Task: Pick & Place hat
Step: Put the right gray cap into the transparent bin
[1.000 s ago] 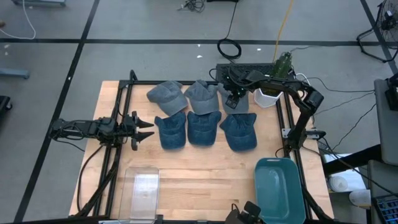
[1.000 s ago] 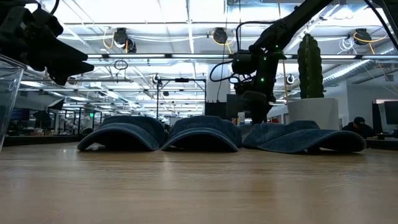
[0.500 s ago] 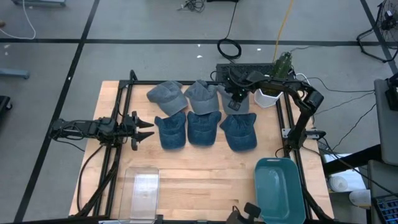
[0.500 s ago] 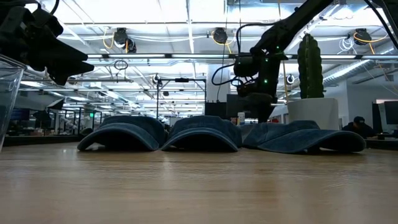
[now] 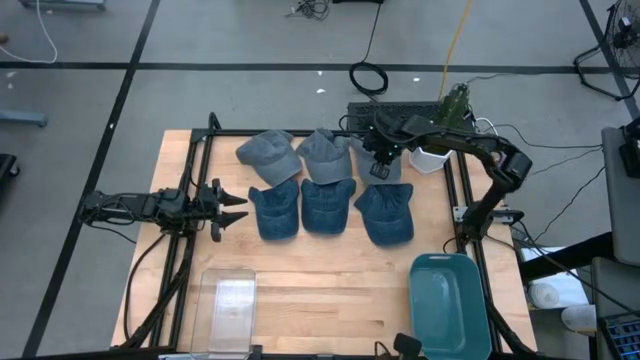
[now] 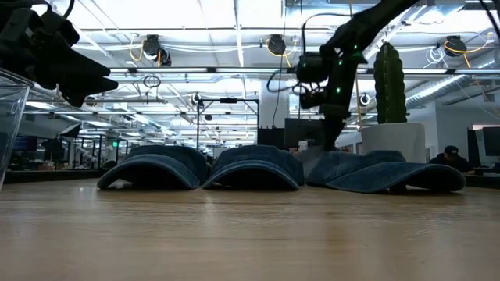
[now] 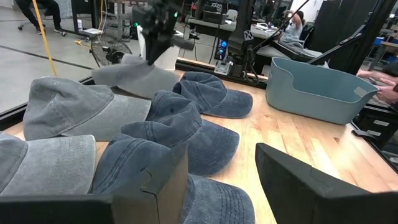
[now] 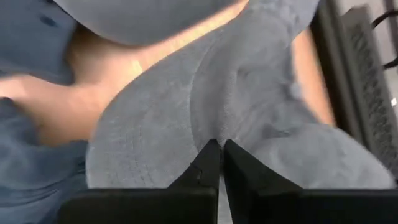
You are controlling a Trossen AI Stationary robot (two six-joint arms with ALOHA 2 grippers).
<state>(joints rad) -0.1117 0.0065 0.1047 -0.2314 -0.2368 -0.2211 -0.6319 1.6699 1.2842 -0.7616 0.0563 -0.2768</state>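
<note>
Grey hat [image 8: 249,124] now pinched in right gripper [image 8: 217,149], lifted off table [image 5: 330,280]; left gripper [image 5: 232,208] unmoved, spread.

Hats: six on the wooden table [image 5: 330,290]; three grey far, three blue near
Right gripper [image 5: 383,160]: over the far-right grey hat [image 5: 385,168]
Left gripper [image 5: 232,207]: left table edge
Teal bin [image 5: 449,300]: near right

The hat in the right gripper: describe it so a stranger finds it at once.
On the wooden table, six hats lie in two rows. Take the far row of grey hats, right end, beside the white pot. That grey hat alone is pinched by the right gripper.
</note>
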